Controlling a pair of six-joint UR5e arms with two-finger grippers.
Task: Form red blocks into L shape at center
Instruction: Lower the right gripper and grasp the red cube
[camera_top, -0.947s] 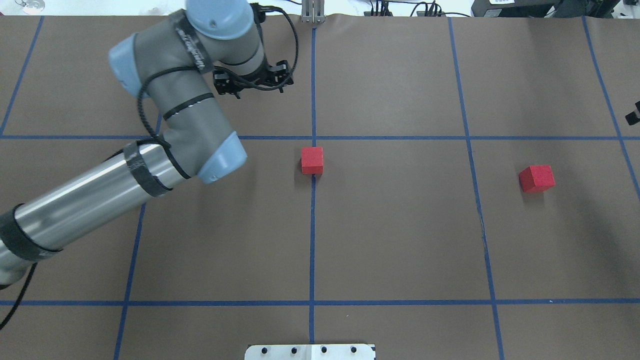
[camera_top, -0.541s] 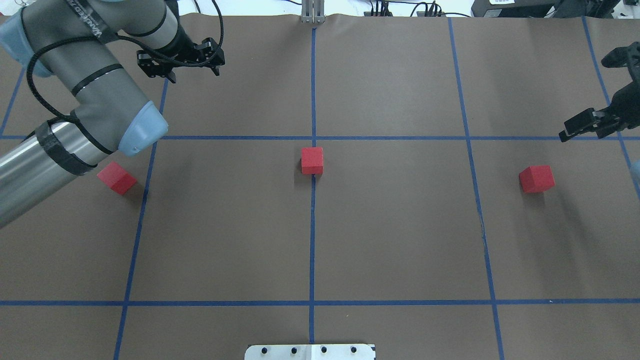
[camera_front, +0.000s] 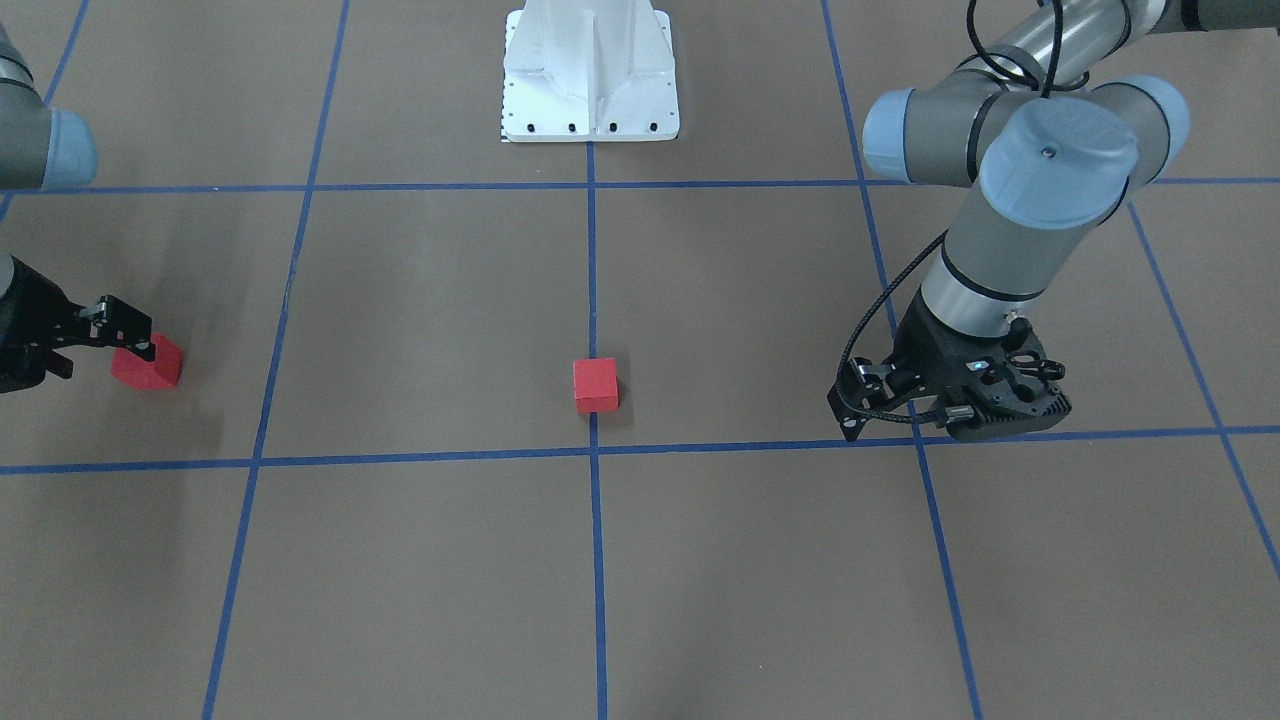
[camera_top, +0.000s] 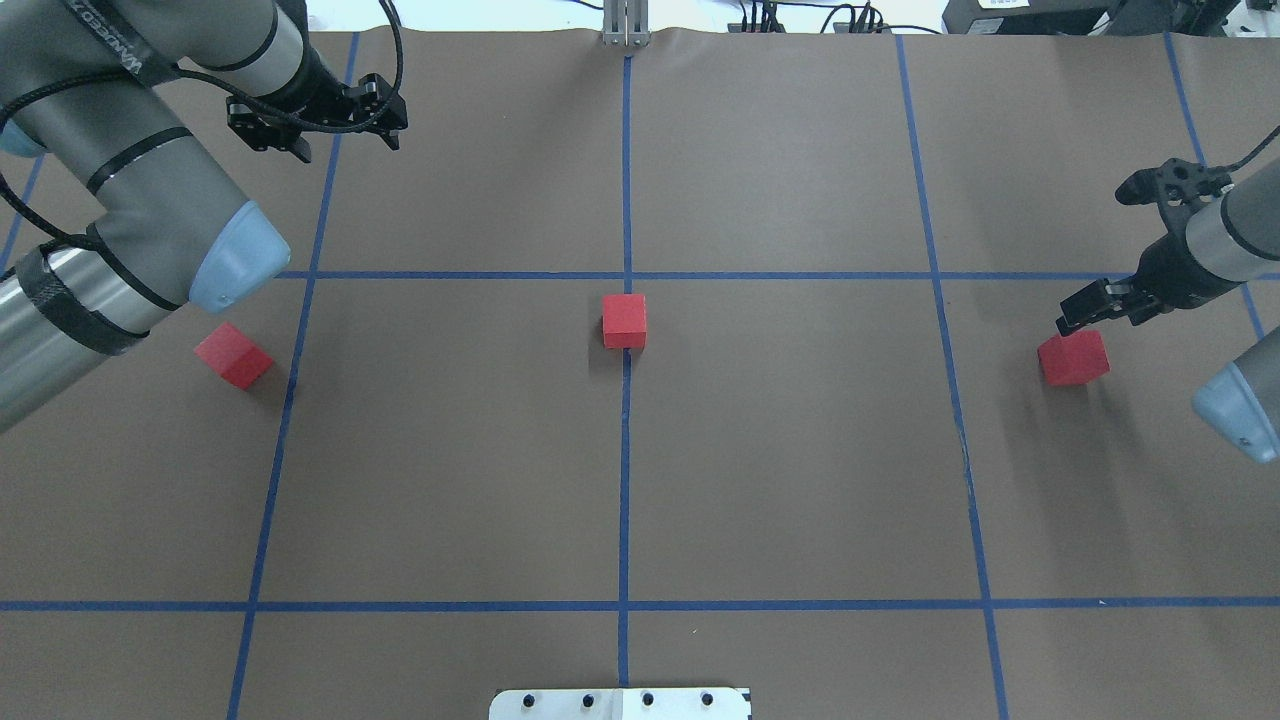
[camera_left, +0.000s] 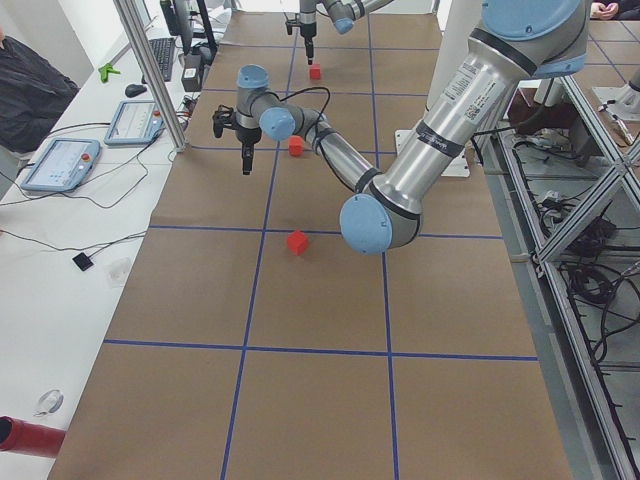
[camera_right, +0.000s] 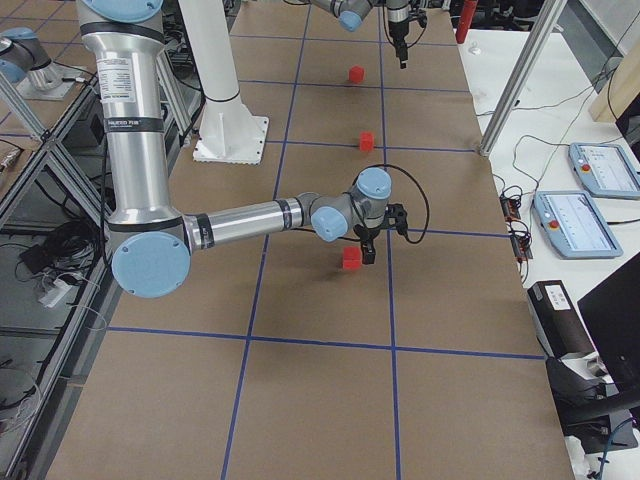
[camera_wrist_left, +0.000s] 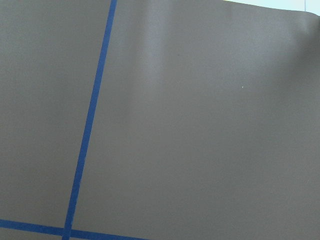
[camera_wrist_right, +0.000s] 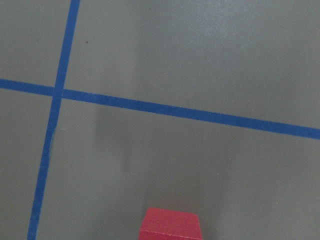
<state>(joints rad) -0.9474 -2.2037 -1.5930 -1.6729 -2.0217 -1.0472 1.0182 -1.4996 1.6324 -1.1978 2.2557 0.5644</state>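
Three red blocks lie on the brown grid. One (camera_top: 624, 320) (camera_front: 595, 385) sits on the middle line just on my side of the center crossing (camera_top: 627, 275). One (camera_top: 233, 355) lies at the left beside my left forearm. One (camera_top: 1073, 358) (camera_front: 147, 362) lies at the right and shows at the bottom edge of the right wrist view (camera_wrist_right: 171, 225). My left gripper (camera_top: 345, 145) hangs open and empty above the far left of the mat, away from all the blocks. My right gripper (camera_top: 1100, 312) is open, just above and beyond the right block.
The white robot base (camera_front: 590, 70) stands at my edge of the mat. A metal post (camera_top: 625, 25) stands at the far edge on the middle line. Tablets and cables lie on the white side table (camera_left: 70, 160) beyond the mat.
My left arm has swung left and away from the middle, uncovering the left block. My right arm has come in from the right edge to just above the right block. The blocks have not moved.
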